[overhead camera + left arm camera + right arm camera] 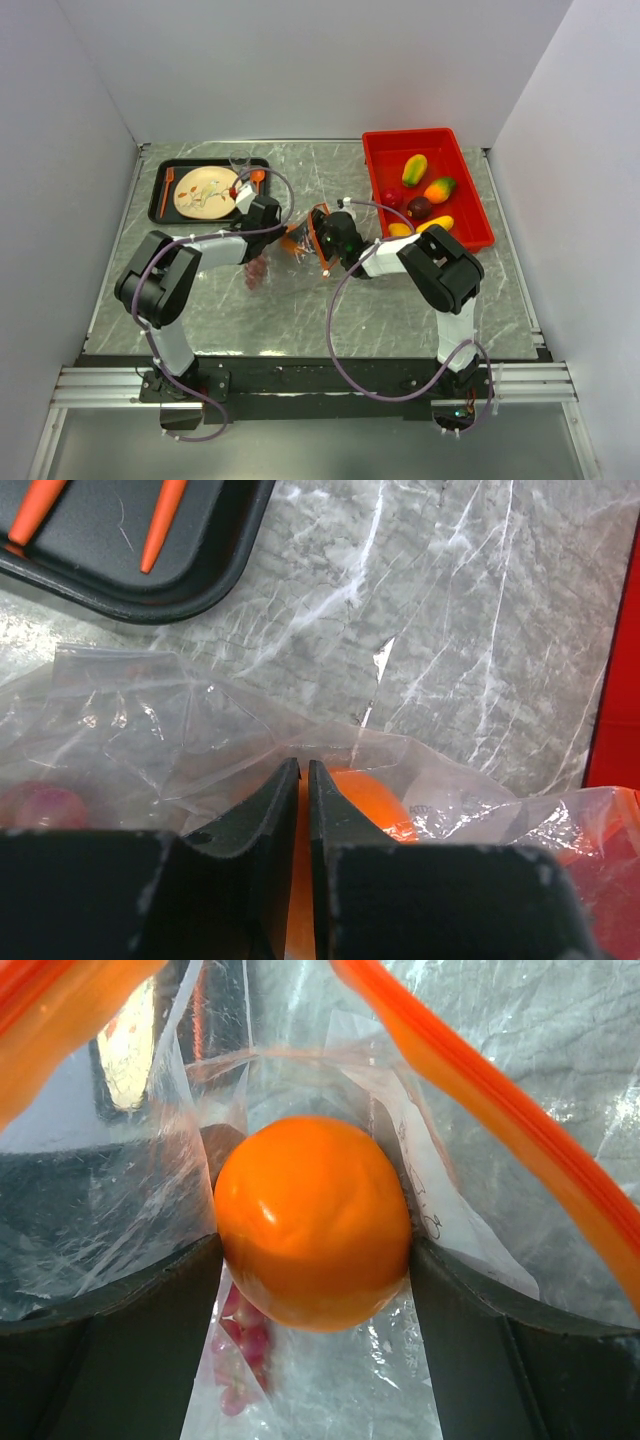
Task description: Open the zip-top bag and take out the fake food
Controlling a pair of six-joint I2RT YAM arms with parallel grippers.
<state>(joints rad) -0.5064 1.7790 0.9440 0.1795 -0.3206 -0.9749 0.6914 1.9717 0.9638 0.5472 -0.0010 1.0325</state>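
The right fingers [520,1370], spread wide inside the mouth of the zip-top bag [480,1090], clasp the orange fruit [312,1220] between them; the left fingers [250,840], nearly closed, pinch the bag's film.

Plain white walls [300,60] enclose a grey marble table [400,310].

Clear crinkled plastic zip-top bag [120,1190], glossy smooth orange fake food [310,1220], matt black tray [220,550], marbled grey tabletop [450,630].

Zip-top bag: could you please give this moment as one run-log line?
left claw: pinching zip-top bag | right claw: inside bag, gripping orange fruit | grapes: in bag
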